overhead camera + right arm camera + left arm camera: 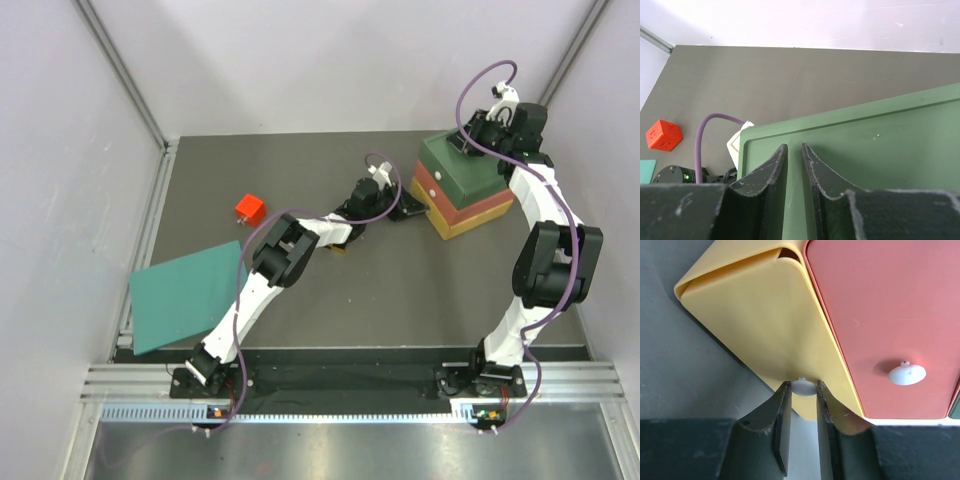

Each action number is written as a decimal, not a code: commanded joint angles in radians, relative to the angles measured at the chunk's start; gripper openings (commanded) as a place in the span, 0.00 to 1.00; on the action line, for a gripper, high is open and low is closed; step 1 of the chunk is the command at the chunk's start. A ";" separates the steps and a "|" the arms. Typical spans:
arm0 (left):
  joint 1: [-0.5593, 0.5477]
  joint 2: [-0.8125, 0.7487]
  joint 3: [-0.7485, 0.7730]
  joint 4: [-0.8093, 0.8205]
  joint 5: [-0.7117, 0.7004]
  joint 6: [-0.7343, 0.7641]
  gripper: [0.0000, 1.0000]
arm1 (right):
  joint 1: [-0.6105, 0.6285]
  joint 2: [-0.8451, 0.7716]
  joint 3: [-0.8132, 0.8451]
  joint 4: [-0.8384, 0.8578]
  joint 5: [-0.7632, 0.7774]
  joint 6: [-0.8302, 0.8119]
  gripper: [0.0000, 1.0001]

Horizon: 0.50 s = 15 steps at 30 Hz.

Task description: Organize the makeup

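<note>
Orange cube (249,208) on table (330,290), far left. Fingers of left gripper (803,385) narrow, pinching white knob (805,387) of yellow drawer (755,315). Fingers of right gripper (794,147) a slit apart, holding nothing, over green top (880,150). Location and look of makeup: cannot tell.

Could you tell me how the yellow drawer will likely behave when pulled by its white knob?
The white knob is small and smooth, so the left gripper might slip off. The yellow drawer looks rigid and should slide without flexing. The box may drag along, though the right gripper seems to steady its green top.
</note>
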State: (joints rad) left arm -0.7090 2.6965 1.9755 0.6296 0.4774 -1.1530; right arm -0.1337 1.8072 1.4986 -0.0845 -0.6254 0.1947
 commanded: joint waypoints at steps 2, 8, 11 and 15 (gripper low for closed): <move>0.009 -0.035 -0.039 0.140 0.033 -0.001 0.00 | -0.006 0.107 -0.127 -0.397 0.069 -0.028 0.20; 0.031 -0.145 -0.202 0.159 0.058 0.061 0.00 | -0.006 0.107 -0.129 -0.396 0.070 -0.026 0.20; 0.042 -0.204 -0.306 0.177 0.066 0.081 0.00 | -0.006 0.109 -0.130 -0.394 0.067 -0.025 0.20; 0.057 -0.267 -0.426 0.182 0.075 0.105 0.00 | -0.006 0.109 -0.129 -0.393 0.067 -0.024 0.20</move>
State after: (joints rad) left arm -0.6659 2.5309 1.6402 0.7631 0.5186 -1.1080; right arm -0.1337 1.8023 1.4857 -0.0669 -0.6250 0.1947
